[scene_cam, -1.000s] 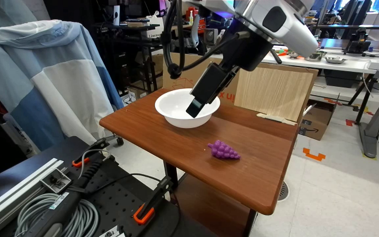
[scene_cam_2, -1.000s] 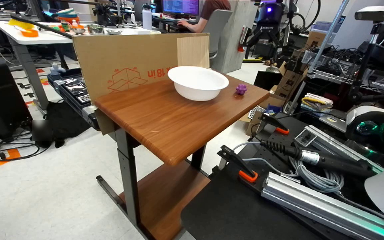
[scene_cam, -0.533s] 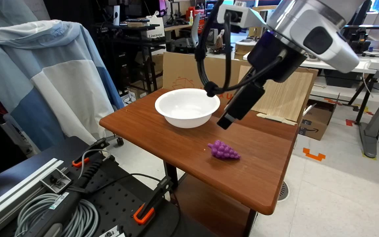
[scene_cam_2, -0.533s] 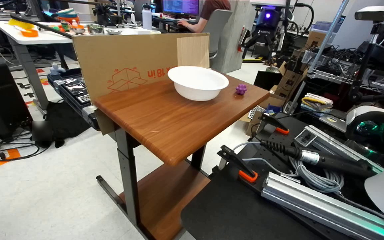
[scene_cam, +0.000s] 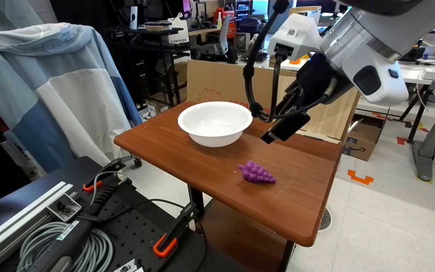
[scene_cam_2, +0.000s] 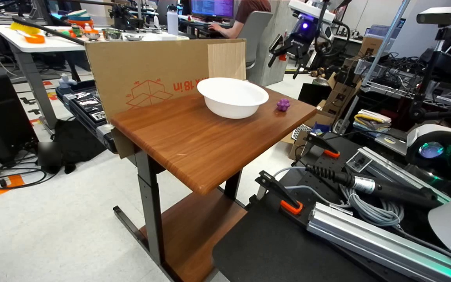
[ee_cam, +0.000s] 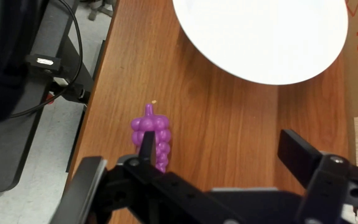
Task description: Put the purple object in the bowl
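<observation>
purple grapes (scene_cam: 256, 172) lying outside bowl (scene_cam: 215, 126), near it, ungrasped. we are hovering apart from bowl, gripper (ee_cam: 219, 143) spread wide, empty. we are judging pick and drop both remaining.

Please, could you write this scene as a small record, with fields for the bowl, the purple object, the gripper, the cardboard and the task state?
bowl: white, upright on the table
purple object: lying on the table, apart from the bowl
gripper: open, holding nothing, raised
cardboard: standing along a table edge, red print
task state: purple object not yet in bowl
</observation>
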You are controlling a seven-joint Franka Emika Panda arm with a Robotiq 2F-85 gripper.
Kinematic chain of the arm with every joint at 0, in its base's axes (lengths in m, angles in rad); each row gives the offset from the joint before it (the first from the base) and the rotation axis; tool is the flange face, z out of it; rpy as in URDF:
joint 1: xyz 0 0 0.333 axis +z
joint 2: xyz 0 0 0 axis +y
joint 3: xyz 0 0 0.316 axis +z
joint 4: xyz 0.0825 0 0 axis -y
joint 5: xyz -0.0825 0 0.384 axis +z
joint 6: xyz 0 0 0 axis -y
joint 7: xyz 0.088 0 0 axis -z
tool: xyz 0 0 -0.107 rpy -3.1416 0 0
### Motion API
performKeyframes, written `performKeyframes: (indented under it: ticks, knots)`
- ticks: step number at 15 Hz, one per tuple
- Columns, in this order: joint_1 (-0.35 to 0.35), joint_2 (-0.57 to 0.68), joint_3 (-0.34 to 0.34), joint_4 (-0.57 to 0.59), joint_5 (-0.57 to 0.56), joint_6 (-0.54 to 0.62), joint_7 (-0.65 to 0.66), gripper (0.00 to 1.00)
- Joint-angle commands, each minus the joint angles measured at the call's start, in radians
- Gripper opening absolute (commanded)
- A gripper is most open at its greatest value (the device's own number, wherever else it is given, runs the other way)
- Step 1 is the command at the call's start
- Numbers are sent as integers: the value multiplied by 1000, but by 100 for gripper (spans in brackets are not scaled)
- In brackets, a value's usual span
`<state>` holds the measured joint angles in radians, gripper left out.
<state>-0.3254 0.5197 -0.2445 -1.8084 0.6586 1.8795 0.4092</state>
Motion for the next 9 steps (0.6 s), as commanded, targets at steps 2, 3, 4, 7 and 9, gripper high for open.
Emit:
performKeyframes:
  ticks: [2,3,4,7,9]
  knots:
    - [-24,57,17,31,74,-1,-29,100]
    - [-25,62,14,29,81,-7,-26,100]
    - [-25,64,10,24,84,-7,-21,100]
    - [-36,78,-3,11,91,3,-13,100]
    - [-45,83,-8,2,93,1,-11,100]
